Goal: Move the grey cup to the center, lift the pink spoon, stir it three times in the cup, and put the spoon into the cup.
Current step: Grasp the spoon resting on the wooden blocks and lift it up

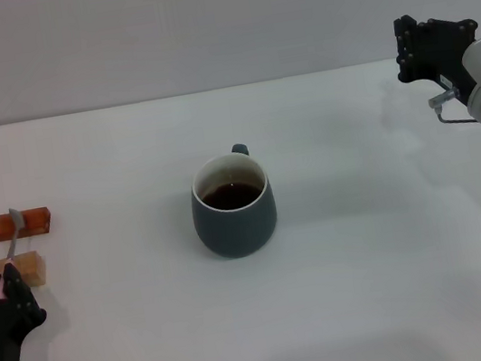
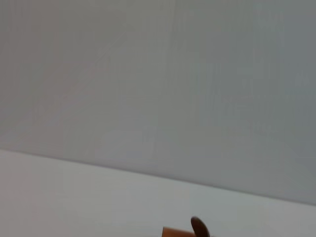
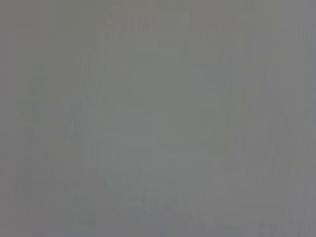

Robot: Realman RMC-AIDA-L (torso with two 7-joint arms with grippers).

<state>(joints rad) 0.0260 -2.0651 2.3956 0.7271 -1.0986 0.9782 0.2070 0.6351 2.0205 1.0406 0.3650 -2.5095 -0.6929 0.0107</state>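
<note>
1. Left gripper (image 1: 2, 290) sits at the pink spoon's (image 1: 8, 260) handle on the tan block (image 1: 24, 267); whether my fingers have clamped it, I cannot tell.
2. Grey cup (image 1: 233, 206) already stands central, so lifting the spoon comes next.
3. Right gripper (image 1: 432, 45) is parked far right.

Mug (image 1: 232, 205) stands alone mid-table (image 1: 396, 293), its handle at 12 o'clock; bare surface rings it on every side, so approach is open from 3, 6 and 9 o'clock. Only clutter is at the 9 o'clock edge: an orange-brown block (image 1: 23, 222) and a tan block (image 1: 15, 270) with the spoon (image 1: 12, 242) bridging them. Left gripper (image 1: 4, 291) crowds the tan block's near side. Right gripper (image 1: 431, 45) sits high at 2 o'clock, well apart from the mug.
</note>
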